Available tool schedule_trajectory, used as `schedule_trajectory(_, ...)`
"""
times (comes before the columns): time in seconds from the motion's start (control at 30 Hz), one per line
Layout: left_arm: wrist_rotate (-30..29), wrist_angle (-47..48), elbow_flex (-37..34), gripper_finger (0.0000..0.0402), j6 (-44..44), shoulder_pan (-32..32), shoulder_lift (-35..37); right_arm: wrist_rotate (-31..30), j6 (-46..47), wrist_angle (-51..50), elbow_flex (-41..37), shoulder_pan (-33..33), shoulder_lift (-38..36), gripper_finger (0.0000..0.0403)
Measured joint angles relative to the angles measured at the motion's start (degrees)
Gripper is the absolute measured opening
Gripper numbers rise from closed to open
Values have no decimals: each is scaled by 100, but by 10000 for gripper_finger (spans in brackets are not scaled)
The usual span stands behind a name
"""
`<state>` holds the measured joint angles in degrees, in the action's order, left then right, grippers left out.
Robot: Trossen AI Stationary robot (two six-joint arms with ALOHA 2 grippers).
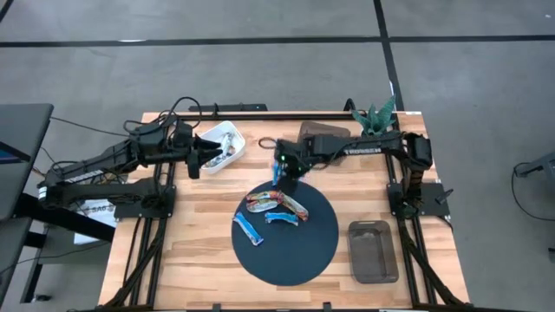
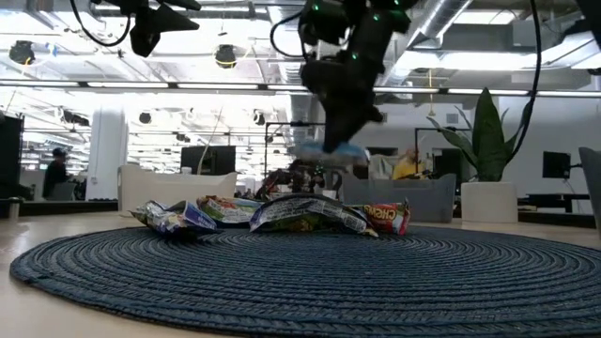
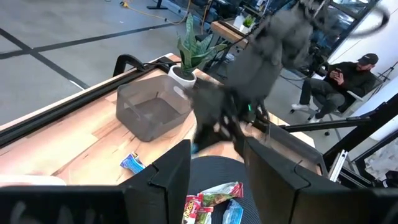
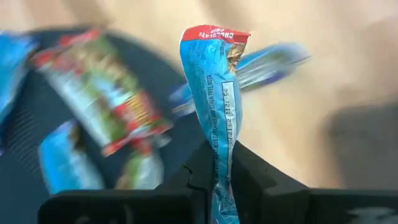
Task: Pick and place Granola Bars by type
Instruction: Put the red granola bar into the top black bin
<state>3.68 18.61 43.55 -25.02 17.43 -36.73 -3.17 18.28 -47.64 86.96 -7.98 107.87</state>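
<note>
My right gripper (image 1: 282, 178) hangs over the far edge of the round dark mat (image 1: 295, 260) and is shut on a bright blue granola bar (image 4: 214, 93). That bar shows below the fingers in the low view (image 2: 329, 150). On the mat lie multicoloured bars (image 1: 273, 203) in a small heap and two blue bars (image 1: 247, 230) (image 1: 282, 217). Another blue bar (image 3: 133, 163) lies flat on the wood beside the mat. My left gripper (image 1: 198, 161) is open and empty, held high next to the white bin (image 1: 227, 139). My right gripper (image 4: 216, 162) pinches the blue bar between its two fingers at one end (image 4: 219, 152), coming from above and pointing down. The rest of the bar sticks out past the fingertips, its red-edged free end (image 4: 214, 34) farthest out. It is lifted clear of the mat.
A grey translucent bin (image 1: 373, 251) stands on the table's near right. A second grey bin (image 3: 149, 112) sits at the far edge by a potted plant (image 1: 377, 117). The white bin holds some bars. A person sits in the room beyond (image 3: 348, 74).
</note>
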Motion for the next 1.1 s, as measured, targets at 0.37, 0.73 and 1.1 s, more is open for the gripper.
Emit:
schedule_trajectory(0.37,-4,-2,0,141,1,0,0,-917,-78,-2081,894,-1270,0,26)
schedule_trajectory(0.73,-148,-2,0,141,61,0,0,-879,-217,-2682,841,-1929,-2,59)
schedule_trajectory(1.1,-151,-2,2,141,116,0,0,-199,-720,-2388,839,-1738,-28,147)
